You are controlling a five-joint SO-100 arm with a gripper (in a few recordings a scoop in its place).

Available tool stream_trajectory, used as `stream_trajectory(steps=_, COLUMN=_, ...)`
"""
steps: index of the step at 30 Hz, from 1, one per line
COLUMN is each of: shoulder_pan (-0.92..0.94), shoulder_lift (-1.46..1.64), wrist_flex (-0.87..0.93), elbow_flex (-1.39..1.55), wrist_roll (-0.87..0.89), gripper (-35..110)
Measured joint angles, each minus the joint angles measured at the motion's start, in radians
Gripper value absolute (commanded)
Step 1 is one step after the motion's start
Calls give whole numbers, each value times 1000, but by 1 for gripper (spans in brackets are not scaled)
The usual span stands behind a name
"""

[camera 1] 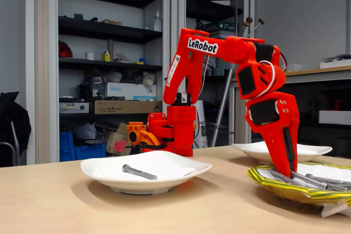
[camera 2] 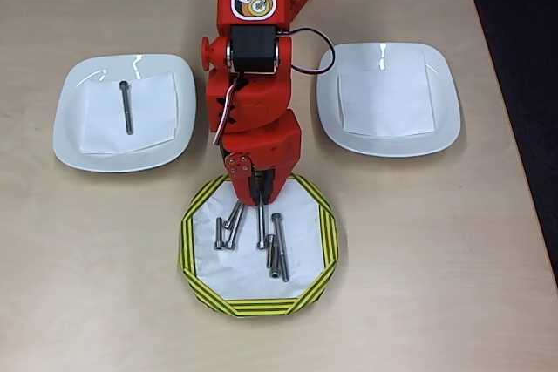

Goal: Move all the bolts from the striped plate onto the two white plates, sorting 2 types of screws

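The red arm reaches forward and down so that its claw [camera 2: 259,200] points into the striped plate [camera 2: 196,215], tips at the plate's far edge in the overhead view; in the fixed view the claw [camera 1: 289,175] comes down steeply onto the far side of that plate [camera 1: 285,188]. The fingers sit close together around the upper end of one long bolt [camera 2: 261,226] that runs straight away from the tips toward the plate's middle, but whether they actually pinch it or merely stand over it cannot be told from either picture. Just to the left of the claw tips in the overhead view lie three more bolts [camera 2: 230,226], bunched and slightly fanned, and just past the tips to the right lie two or three others [camera 2: 277,250], side by side and nearly parallel; their kinds are hard to separate at this size. Well to the left of the claw, level with the arm's upper joints, the left white plate [camera 2: 70,128] carries a white sheet and one long bolt [camera 2: 126,108] lying lengthwise on it. Well to the right of the claw, the right white plate [camera 2: 440,119] holds only its white sheet. All three plates rest on the pale wooden table [camera 2: 418,285]
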Motion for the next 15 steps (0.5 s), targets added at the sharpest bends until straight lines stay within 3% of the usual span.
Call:
stream_trajectory(steps=8, shoulder_pan=46, shoulder_lift=0, wrist_flex=247, elbow_flex=-247, wrist_roll=-41, gripper=0)
stream_trajectory(steps=15, shoulder_pan=144, shoulder_lift=51, wrist_flex=377, elbow_flex=-276, wrist_roll=-140, gripper=0)
